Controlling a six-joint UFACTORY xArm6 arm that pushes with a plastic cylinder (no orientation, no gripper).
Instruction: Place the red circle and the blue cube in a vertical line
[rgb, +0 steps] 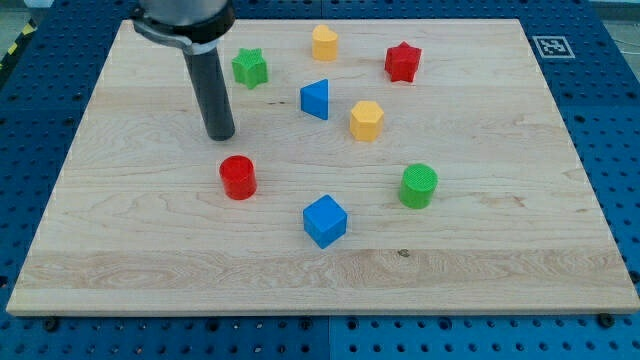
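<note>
Red circle (238, 177) sits left of centre on the table (120, 260), blue cube (325, 220) nearer and to its right, so they are offset sideways, not yet in a vertical line. My tip (220, 136) rests just beyond the red circle, apart from it, probably set to nudge it; there is no claw, just the rod.

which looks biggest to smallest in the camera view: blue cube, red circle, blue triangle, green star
1. blue cube, though it sits nearest the view's bottom, which may inflate it
2. red circle
3. blue triangle and green star: too alike to rank, both farther up the board
</note>
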